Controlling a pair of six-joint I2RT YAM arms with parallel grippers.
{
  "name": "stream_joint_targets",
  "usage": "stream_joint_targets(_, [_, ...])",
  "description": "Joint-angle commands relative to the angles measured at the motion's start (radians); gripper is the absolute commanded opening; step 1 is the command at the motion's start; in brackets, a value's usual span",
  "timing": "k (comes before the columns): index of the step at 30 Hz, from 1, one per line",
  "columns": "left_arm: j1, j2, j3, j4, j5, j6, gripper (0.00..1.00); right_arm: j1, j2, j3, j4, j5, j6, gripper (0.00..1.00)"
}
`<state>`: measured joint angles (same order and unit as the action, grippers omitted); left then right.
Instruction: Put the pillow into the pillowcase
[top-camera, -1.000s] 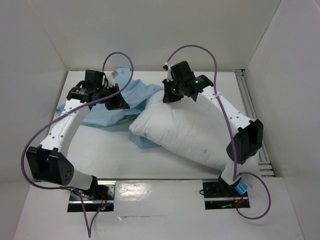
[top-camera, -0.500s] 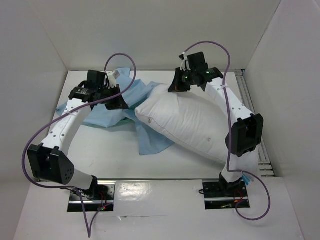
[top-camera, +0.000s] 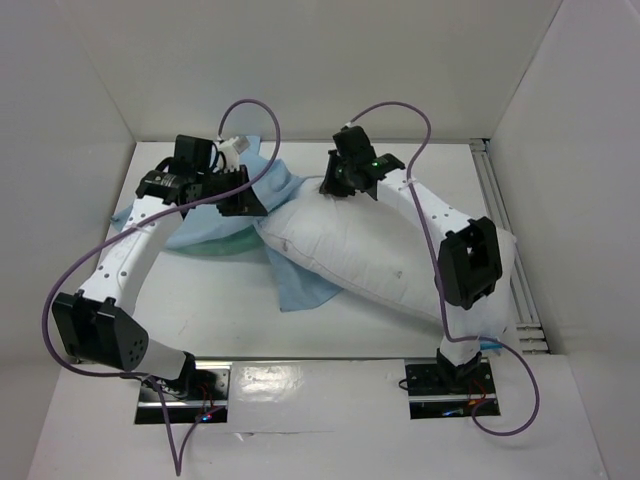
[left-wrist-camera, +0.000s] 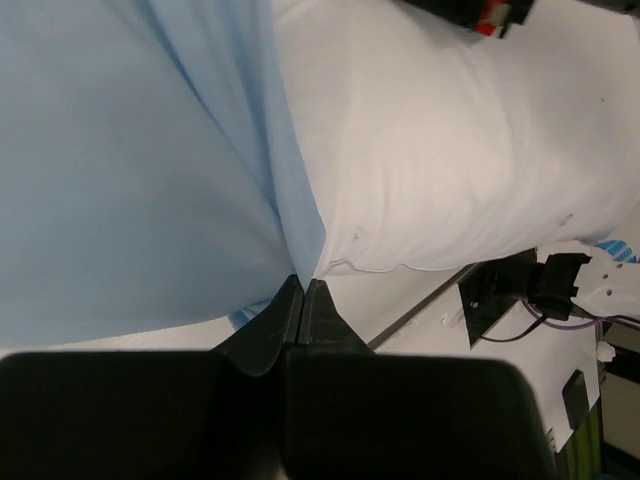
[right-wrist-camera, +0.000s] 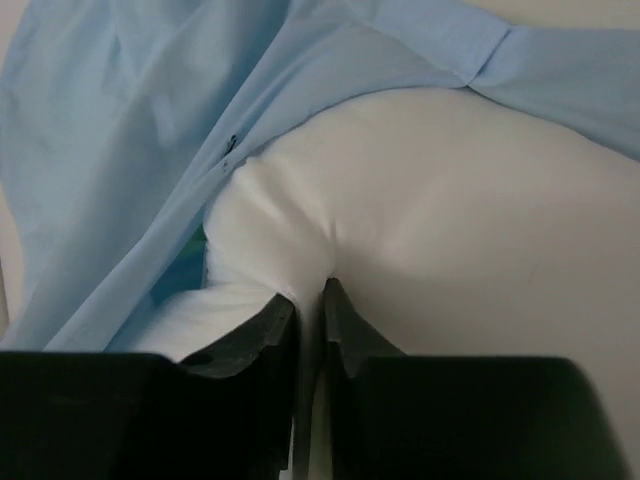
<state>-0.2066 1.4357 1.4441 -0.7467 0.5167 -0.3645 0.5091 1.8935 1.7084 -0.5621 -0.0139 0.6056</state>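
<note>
Presently, the table (top-camera: 200, 300) is noted as the bearing surface, and the pillow (top-camera: 350, 250) is found laid slantwise on it, partly covered by the right arm. The pillowcase (top-camera: 200, 225) is found crumpled at the pillow's far-left end. One flap is seen drawn against that end, and another is seen protruding from beneath the pillow's near edge. The left gripper (left-wrist-camera: 303, 285) is recorded just left of the pillow's far-left corner, its fingers pressed together on an edge of the pillowcase. The right gripper (right-wrist-camera: 310, 290) is recorded at the pillow's far edge, its fingers clamped on a pinched ridge of the pillow's white cover.
</note>
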Motion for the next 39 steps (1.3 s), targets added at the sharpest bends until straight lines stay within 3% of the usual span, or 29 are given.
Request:
stream_joint_targets(1, [-0.031,-0.035,0.055,-0.029,0.068,0.021,0.0,0.028,-0.019,-0.018,0.21,0.11,0.04,0.26])
stream_joint_targets(2, [-0.031,-0.02,0.055,-0.029,0.068,0.021,0.0,0.037,-0.04,-0.018,0.228,0.109,0.04,0.27])
stream_joint_targets(3, [-0.031,-0.011,0.055,-0.029,0.068,0.012,0.0,0.066,-0.065,-0.035,0.241,0.109,0.013,0.71])
stream_joint_targets(7, [-0.031,0.002,0.064,-0.04,0.043,0.003,0.0,0.135,-0.204,-0.053,0.211,0.173,-0.11,0.94])
stream_joint_targets(11, [-0.031,0.002,0.053,-0.04,-0.013,-0.008,0.0,0.196,-0.319,-0.162,0.147,0.268,-0.233,0.95])
stream_joint_targets(18, [-0.022,-0.017,0.022,-0.04,-0.061,-0.04,0.0,0.359,-0.527,-0.435,0.159,0.212,-0.435,0.99])
stream_joint_targets(23, [-0.022,-0.005,0.012,-0.017,-0.027,-0.05,0.0,0.485,-0.443,-0.434,0.217,0.212,-0.446,0.99])
stream_joint_targets(27, [-0.013,0.008,0.012,-0.017,-0.027,-0.05,0.0,0.511,-0.326,-0.421,0.342,0.277,-0.428,0.99])
stream_joint_targets(29, [-0.013,0.008,0.012,-0.008,-0.027,-0.05,0.0,0.484,-0.268,-0.405,0.343,0.314,-0.37,0.93])
stream_joint_targets(32, [-0.013,-0.004,-0.007,-0.008,-0.027,-0.05,0.0,0.436,-0.18,-0.343,0.314,0.384,-0.293,0.44])
stream_joint_targets(34, [-0.013,-0.027,-0.019,-0.008,-0.027,-0.05,0.0,0.411,-0.159,-0.303,0.286,0.422,-0.256,0.0])
stream_joint_targets(39, [-0.013,-0.061,-0.054,-0.019,0.008,-0.04,0.0,0.318,-0.204,-0.271,0.289,0.436,-0.186,0.0])
